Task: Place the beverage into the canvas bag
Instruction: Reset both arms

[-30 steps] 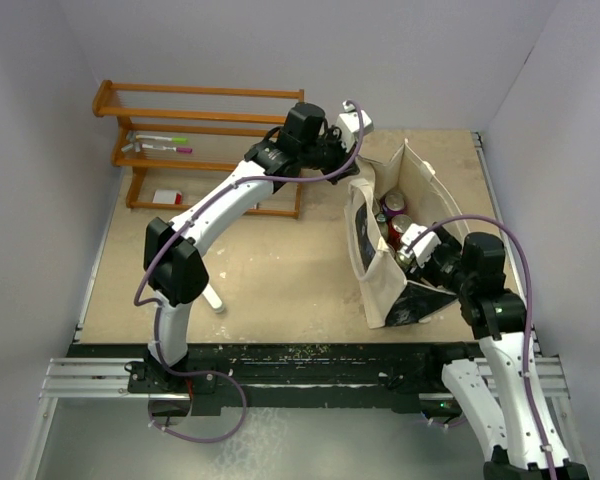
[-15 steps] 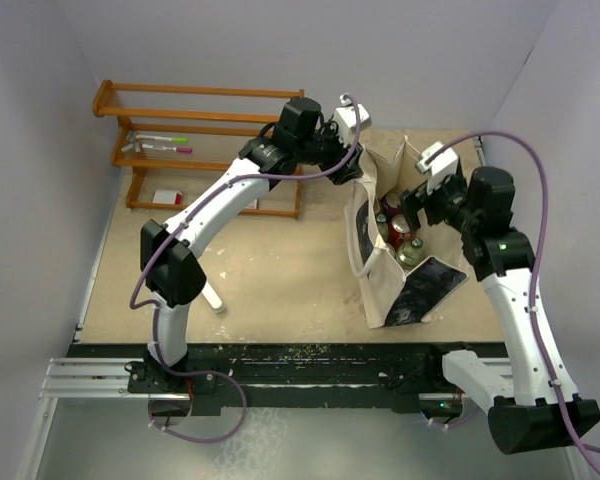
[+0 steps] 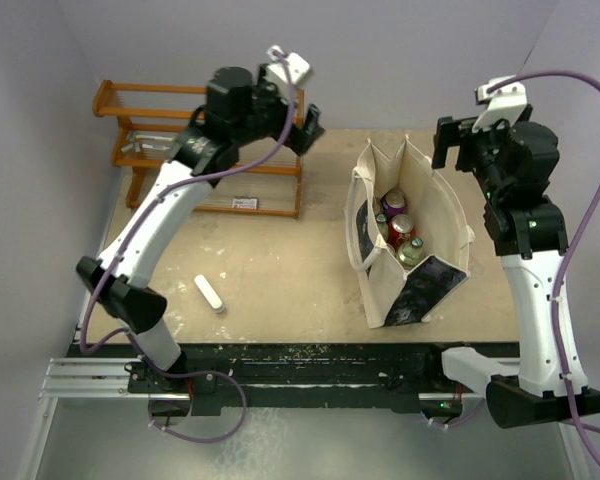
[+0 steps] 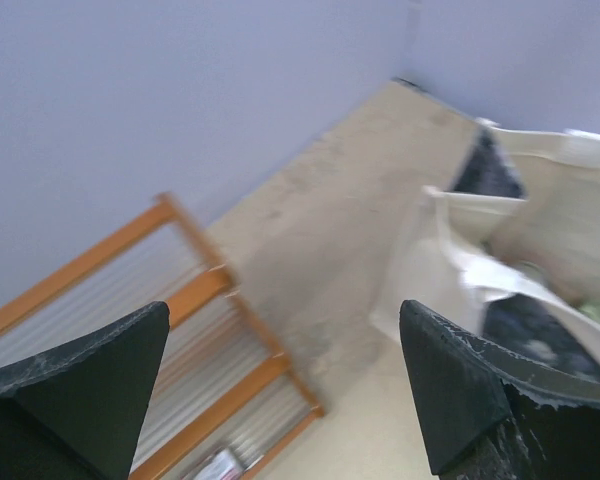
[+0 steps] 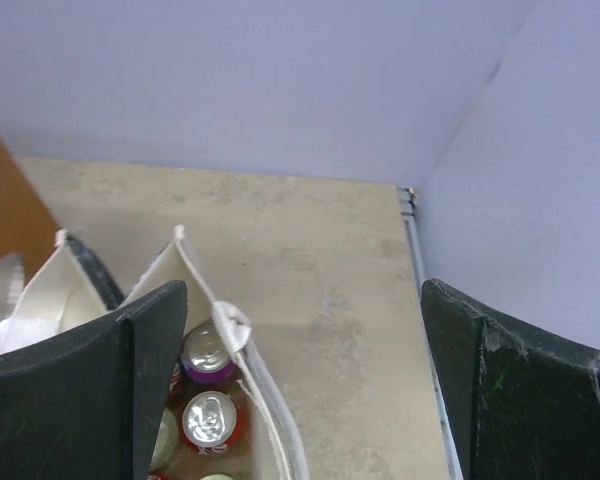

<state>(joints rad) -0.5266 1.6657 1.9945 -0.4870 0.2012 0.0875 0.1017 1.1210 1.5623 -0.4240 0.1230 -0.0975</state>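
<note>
The cream canvas bag stands open on the right half of the table, with its dark print on the near side. Inside it stand several beverage cans, among them a purple one, a red one and a green one. My left gripper hangs open high above the table, left of the bag and touching nothing. My right gripper is open above the bag's far right corner, holding nothing. The right wrist view looks down past the bag's wall at the purple can and the red can.
A wooden rack stands at the back left with markers on it and a small card below. A small white object lies on the table at front left. Walls close in on three sides.
My left gripper opened, let go of the bag's rim and swung up and left. My right gripper rose out of the bag and moved up and back, opening wider.
</note>
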